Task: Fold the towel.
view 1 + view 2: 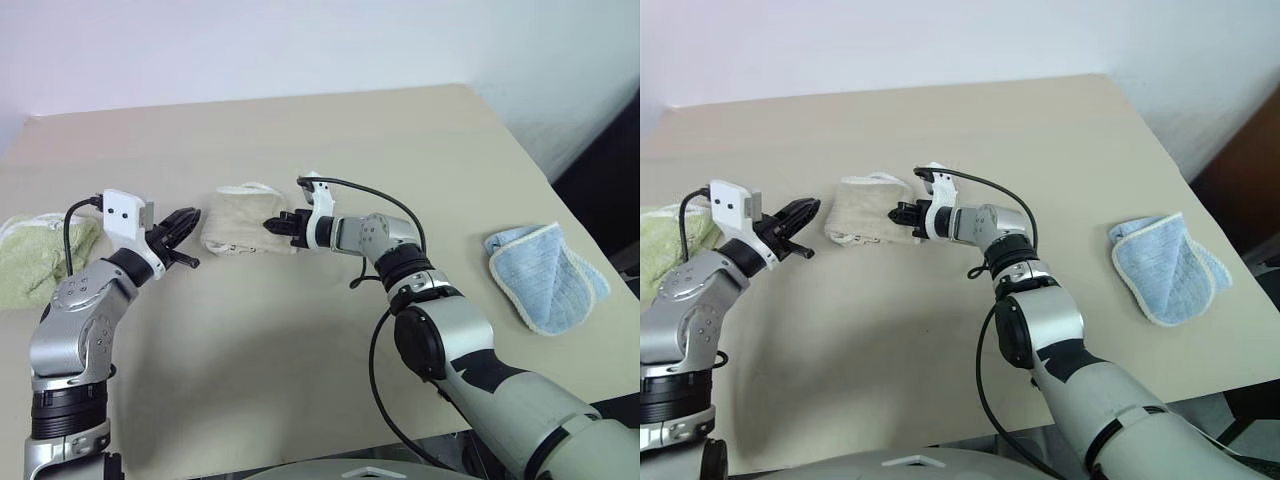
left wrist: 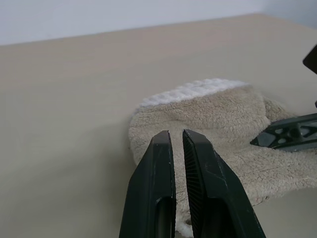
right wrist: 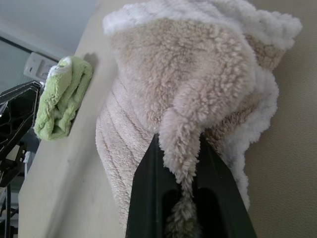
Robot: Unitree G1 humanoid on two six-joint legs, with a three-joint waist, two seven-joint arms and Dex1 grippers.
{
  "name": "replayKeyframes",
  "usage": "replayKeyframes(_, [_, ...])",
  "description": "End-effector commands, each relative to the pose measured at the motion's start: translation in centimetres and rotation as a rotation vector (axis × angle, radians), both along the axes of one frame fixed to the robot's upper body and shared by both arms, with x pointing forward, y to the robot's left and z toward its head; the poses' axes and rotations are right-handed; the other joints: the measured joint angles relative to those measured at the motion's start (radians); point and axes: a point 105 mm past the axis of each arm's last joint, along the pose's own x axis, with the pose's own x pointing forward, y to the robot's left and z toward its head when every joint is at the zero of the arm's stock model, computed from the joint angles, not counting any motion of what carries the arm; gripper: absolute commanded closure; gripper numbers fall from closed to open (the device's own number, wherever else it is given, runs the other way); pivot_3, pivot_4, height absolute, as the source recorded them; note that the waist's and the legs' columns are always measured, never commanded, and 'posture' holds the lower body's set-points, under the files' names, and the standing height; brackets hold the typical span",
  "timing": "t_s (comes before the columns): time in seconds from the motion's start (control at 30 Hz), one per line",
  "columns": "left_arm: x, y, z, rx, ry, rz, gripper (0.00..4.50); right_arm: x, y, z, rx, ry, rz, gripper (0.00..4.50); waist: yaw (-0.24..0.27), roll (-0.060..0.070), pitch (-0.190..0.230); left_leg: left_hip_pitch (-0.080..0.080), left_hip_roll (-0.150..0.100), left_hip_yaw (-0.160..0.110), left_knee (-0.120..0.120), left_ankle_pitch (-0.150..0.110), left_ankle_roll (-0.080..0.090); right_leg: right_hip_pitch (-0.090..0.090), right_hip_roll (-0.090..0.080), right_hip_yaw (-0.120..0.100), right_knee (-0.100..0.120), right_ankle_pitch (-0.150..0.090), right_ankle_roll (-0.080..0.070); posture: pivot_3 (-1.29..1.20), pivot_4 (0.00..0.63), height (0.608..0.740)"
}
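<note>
the towel point(image 1: 240, 232) lies bunched on the table point(image 1: 300, 340), already doubled into a small thick pad, its white corded edge showing along the far side. taking the towel as the landmark: the green towel point(image 1: 35, 255) lies well to its left near the table edge, the blue towel point(image 1: 545, 275) lies well to its right, and the two grippers come at it from either side

the right gripper point(image 1: 277, 227) is at the towel's right edge with its fingers closed on a tuft of the pile; in the right wrist view a pinch of beige cloth point(image 3: 185, 148) is squeezed up between the two black fingers. the left gripper point(image 1: 183, 232) hovers just beside the towel's left edge, fingers nearly together with only a thin slit between them, and nothing in them; it looks clear of the cloth

the towel looks light, soft and floppy terry. it should drape and sag from any held point and not keep a crease by itself. the pile gives friction, so slipping seems unlikely, but a shallow pinch may lift only the top layer. the corded edge or a corner, taken through all layers, looks the surest hold, with the other gripper on the opposite edge so the fold stays square
</note>
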Motion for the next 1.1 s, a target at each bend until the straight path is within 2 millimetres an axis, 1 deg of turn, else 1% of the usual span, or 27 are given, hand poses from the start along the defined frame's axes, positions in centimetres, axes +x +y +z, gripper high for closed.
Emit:
replayKeyframes(0.03, [0.1,-0.5,1.1,0.012,-0.049,-0.018,4.07,0.8,-0.6,2.1,0.072,-0.037,-0.037,4.47,0.000,0.000,0.000,0.000,0.000,0.000,0.000,0.000,0.000,0.000,0.000,0.000,0.000,0.000,0.000,0.00,0.150,0.728])
replayKeyframes(0.1, [0.1,-0.6,1.1,0.011,-0.049,-0.020,4.07,1.0,-1.1,2.6,0.096,-0.036,-0.054,4.47,0.001,0.000,0.000,0.000,0.000,0.000,0.000,0.000,0.000,0.000,0.000,0.000,0.000,0.000,0.000,0.00,0.150,0.728])
replayKeyframes(0.2, [0.1,-0.7,1.1,0.010,-0.051,-0.022,4.07,1.7,-2.7,3.8,0.149,-0.029,-0.119,4.47,0.003,0.000,0.000,0.000,0.000,0.000,0.000,0.000,0.000,0.000,0.000,0.000,0.000,0.000,0.000,0.00,0.150,0.728])
replayKeyframes(0.27, [0.1,-0.8,1.2,0.008,-0.053,-0.021,4.07,2.6,-5.8,6.0,0.204,-0.059,-0.210,4.47,0.003,0.000,0.000,-0.001,0.000,0.000,0.000,0.000,0.000,0.000,0.000,0.000,0.000,0.000,0.000,0.00,0.150,0.728])
replayKeyframes(0.33, [0.0,-0.9,1.2,0.007,-0.054,-0.021,4.07,2.8,-8.1,7.3,0.228,-0.083,-0.273,4.47,0.007,0.000,0.000,-0.001,0.000,-0.001,0.000,0.000,0.000,0.000,-0.001,0.000,0.000,0.000,0.000,0.00,0.150,0.728])
replayKeyframes(0.37, [0.0,-0.9,1.1,0.006,-0.054,-0.021,4.07,2.8,-10.4,8.5,0.236,-0.109,-0.326,4.47,0.008,0.000,0.000,-0.001,0.000,-0.001,0.000,0.000,0.000,0.000,-0.001,0.000,-0.001,0.000,0.000,0.00,0.150,0.728])
replayKeyframes(0.4, [-0.1,-0.9,1.1,0.005,-0.053,-0.021,4.07,2.6,-12.0,9.2,0.239,-0.128,-0.362,4.47,0.009,0.000,0.000,-0.001,0.000,-0.001,0.000,0.000,0.000,0.000,-0.001,0.000,-0.001,0.000,0.000,0.00,0.150,0.728])
replayKeyframes(0.47, [0.0,-1.0,0.9,0.002,-0.048,-0.021,4.07,1.8,-17.4,11.0,0.203,-0.187,-0.489,4.47,0.013,0.000,0.000,-0.002,0.000,-0.001,0.000,0.000,0.001,-0.001,-0.001,0.000,-0.001,0.000,0.000,0.00,0.150,0.728])
replayKeyframes(0.5, [-0.1,-1.0,0.9,0.001,-0.046,-0.021,4.07,1.3,-18.8,11.4,0.187,-0.201,-0.528,4.47,0.016,0.000,0.000,-0.003,0.000,-0.001,0.000,0.000,0.001,-0.001,-0.001,0.000,-0.001,0.000,0.000,0.00,0.150,0.728])
replayKeyframes(0.53, [0.0,-1.1,0.8,-0.004,-0.043,-0.027,4.07,0.7,-21.7,11.8,0.150,-0.209,-0.616,4.47,0.017,0.000,0.000,-0.003,0.000,0.000,0.000,0.000,0.001,-0.002,-0.002,0.000,-0.001,0.000,0.000,0.00,0.150,0.728])
replayKeyframes(0.6, [0.2,-1.5,0.7,-0.011,-0.039,-0.040,4.07,-0.7,-26.2,12.2,0.096,-0.204,-0.758,4.47,0.024,0.000,0.000,-0.004,0.000,0.000,-0.001,-0.001,0.001,-0.003,-0.002,0.000,-0.001,0.000,0.000,0.00,0.150,0.728])
replayKeyframes(0.63, [0.2,-1.8,0.6,-0.015,-0.036,-0.052,4.07,-1.7,-28.8,12.3,0.066,-0.191,-0.840,4.47,0.025,0.000,0.000,-0.004,0.000,0.001,-0.001,-0.001,0.001,-0.004,-0.001,0.000,-0.001,0.000,0.000,0.00,0.150,0.728])
replayKeyframes(0.67, [0.3,-2.0,0.6,-0.016,-0.034,-0.059,4.07,-2.4,-30.1,12.3,0.050,-0.180,-0.885,4.47,0.027,0.000,0.000,-0.004,0.000,0.001,-0.001,-0.001,0.001,-0.004,-0.001,0.000,-0.002,0.000,0.000,0.00,0.150,0.728])
replayKeyframes(0.7, [0.4,-2.2,0.4,-0.020,-0.028,-0.070,4.07,-3.5,-32.1,12.3,0.036,-0.157,-0.953,4.47,0.028,0.000,0.000,-0.004,0.000,0.001,-0.001,-0.001,0.001,-0.004,-0.001,0.000,-0.002,-0.001,-0.001,0.00,0.150,0.728])
replayKeyframes(0.73, [0.6,-2.5,0.2,-0.021,-0.023,-0.082,4.07,-4.6,-33.6,12.2,0.028,-0.134,-1.003,4.47,0.029,0.000,0.000,-0.003,0.000,0.001,-0.001,-0.001,0.001,-0.004,-0.001,0.001,-0.003,-0.002,-0.002,0.00,0.150,0.728])
replayKeyframes(0.77, [0.8,-2.8,0.1,-0.022,-0.019,-0.092,4.07,-5.5,-34.5,12.0,0.021,-0.109,-1.036,4.47,0.030,0.000,0.000,-0.003,0.000,0.001,-0.001,0.000,0.001,-0.004,-0.001,0.001,-0.002,-0.002,-0.002,0.00,0.150,0.728])
replayKeyframes(0.83, [1.2,-3.4,0.0,-0.030,-0.015,-0.114,4.07,-6.8,-35.9,11.2,0.012,-0.065,-1.100,4.47,0.028,0.000,0.000,-0.002,0.000,0.001,-0.001,0.000,0.001,-0.004,0.000,0.001,-0.002,-0.002,-0.003,0.00,0.150,0.728])
replayKeyframes(0.9, [1.6,-4.0,-0.1,-0.031,-0.013,-0.140,4.07,-7.7,-37.2,9.9,0.011,-0.007,-1.189,4.47,0.027,0.000,0.000,-0.001,0.000,0.001,0.000,0.000,0.001,-0.004,0.000,0.002,-0.002,-0.002,-0.003,0.00,0.150,0.728])
replayKeyframes(0.93, [1.8,-4.4,-0.1,-0.034,-0.012,-0.152,4.07,-8.2,-37.8,8.8,0.002,0.035,-1.234,4.47,0.026,0.000,0.000,-0.001,0.000,0.001,0.000,0.000,0.001,-0.004,0.000,0.002,-0.002,-0.002,-0.003,0.00,0.150,0.728])
replayKeyframes(1.0, [2.1,-4.9,-0.1,-0.035,-0.012,-0.169,4.07,-8.8,-38.3,7.3,-0.008,0.096,-1.283,4.47,0.027,0.000,0.000,-0.001,0.000,0.001,0.000,0.000,0.001,-0.004,0.000,0.003,-0.002,-0.002,-0.003,0.00,0.150,0.728])
replayKeyframes(1.03, [2.3,-5.2,-0.1,-0.037,-0.012,-0.181,4.07,-9.1,-38.4,6.0,-0.021,0.145,-1.314,4.47,0.027,0.000,0.000,-0.001,0.000,0.001,0.000,0.000,0.001,-0.004,0.000,0.003,-0.003,-0.002,-0.003,0.00,0.150,0.728])
replayKeyframes(1.1, [2.5,-5.7,0.0,-0.038,-0.016,-0.199,4.07,-9.7,-38.4,4.3,-0.035,0.216,-1.355,4.47,0.028,0.000,0.000,-0.001,-0.001,0.001,0.000,0.000,0.001,-0.004,0.000,0.003,-0.002,-0.002,-0.002,0.00,0.150,0.728])
